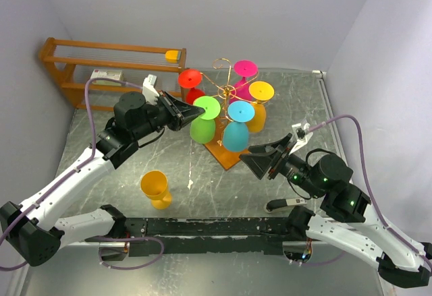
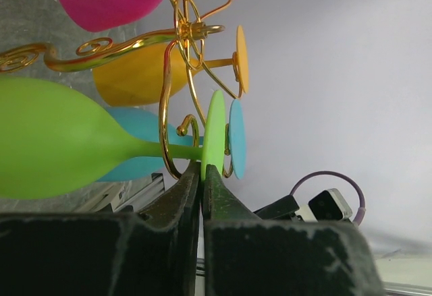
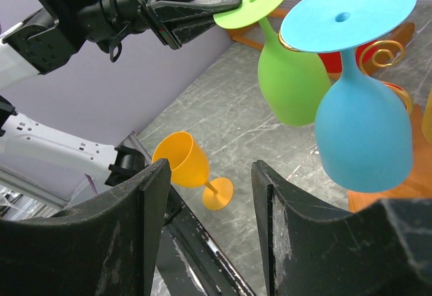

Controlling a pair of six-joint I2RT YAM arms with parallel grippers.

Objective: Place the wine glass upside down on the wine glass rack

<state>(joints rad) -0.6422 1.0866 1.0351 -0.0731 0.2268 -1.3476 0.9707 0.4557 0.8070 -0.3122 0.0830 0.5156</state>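
Left gripper (image 1: 199, 112) is clamped on the rim of the green glass (image 1: 202, 129) foot, fingers pinched together on the thin disc. We see that in the left wrist view and again from the right wrist.

Green glass hangs upside down on the rack (image 1: 226, 92). Its stem sits in a gold wire curl, with the foot above and the bowl below, off the table (image 1: 216, 191). It's on the near-left arm, just beside the blue glass (image 1: 235, 135), which is also hanging inverted. We count red (image 1: 190, 79), pink (image 1: 245, 69) and orange (image 1: 261, 92) glasses on the other arms.

Right gripper (image 1: 255, 160) has its fingers apart with nothing between them. It's near the rack's wooden base on the near-right side, pointing at the rack.

One yellow glass (image 1: 154, 185) stands upright on the table at near-left, well apart from the rack.
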